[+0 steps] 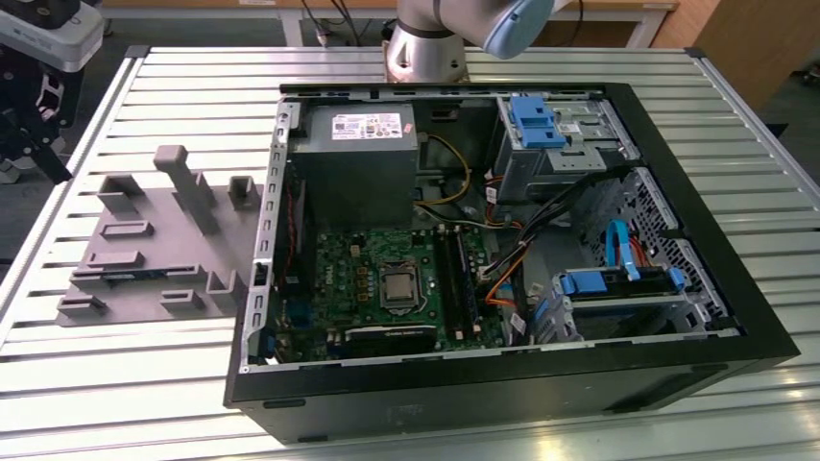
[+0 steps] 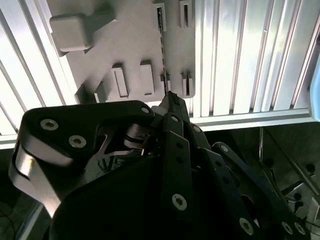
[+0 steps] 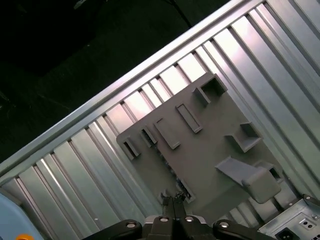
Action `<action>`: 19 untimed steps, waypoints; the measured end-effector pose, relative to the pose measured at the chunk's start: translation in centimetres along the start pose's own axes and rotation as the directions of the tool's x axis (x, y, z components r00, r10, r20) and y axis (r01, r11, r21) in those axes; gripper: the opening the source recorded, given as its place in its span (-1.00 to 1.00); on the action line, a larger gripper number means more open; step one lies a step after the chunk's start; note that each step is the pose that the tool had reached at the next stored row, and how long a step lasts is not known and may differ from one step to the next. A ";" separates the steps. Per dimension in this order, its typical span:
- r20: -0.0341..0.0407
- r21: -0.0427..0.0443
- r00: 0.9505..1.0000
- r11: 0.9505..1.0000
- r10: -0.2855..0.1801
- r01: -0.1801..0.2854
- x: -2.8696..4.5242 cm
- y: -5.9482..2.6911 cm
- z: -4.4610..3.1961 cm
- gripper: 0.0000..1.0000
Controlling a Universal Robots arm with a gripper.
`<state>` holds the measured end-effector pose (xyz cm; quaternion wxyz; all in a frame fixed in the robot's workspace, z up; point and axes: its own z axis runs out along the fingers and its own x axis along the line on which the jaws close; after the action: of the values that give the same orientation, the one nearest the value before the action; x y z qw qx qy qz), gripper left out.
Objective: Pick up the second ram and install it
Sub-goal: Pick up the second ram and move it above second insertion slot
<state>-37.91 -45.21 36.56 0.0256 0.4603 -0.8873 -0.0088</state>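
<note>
Gripper [image 3: 172,199]: fingers drawn narrow, tips together, nothing seen between them. It hangs above the grey slotted fixture [image 1: 154,250], left of the open computer case [image 1: 513,384] in the exterior view. The second ram [image 2: 162,50] stands on edge in that fixture.

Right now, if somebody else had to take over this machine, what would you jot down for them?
The gripper: fingers shut, holding nothing, hanging above the grey fixture.
The second ram: standing on edge in the fixture's slots, on the slatted table, to the exterior view's left of the open computer case.
Done: nothing yet; the ram is not picked up.
Left: the pick-up, then seating it on the motherboard inside the case.
</note>
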 end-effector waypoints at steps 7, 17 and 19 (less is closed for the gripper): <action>0.040 -0.022 0.998 0.999 -0.045 0.045 0.02 0.01 0.18 -0.79; 0.033 -0.018 0.978 0.978 -0.206 0.207 0.00 -0.01 0.59 -0.79; 0.032 -0.017 0.970 0.970 -0.241 0.242 0.00 -0.01 0.67 -0.79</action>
<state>-37.94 -45.22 35.89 0.0159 0.5643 -0.8250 -0.0277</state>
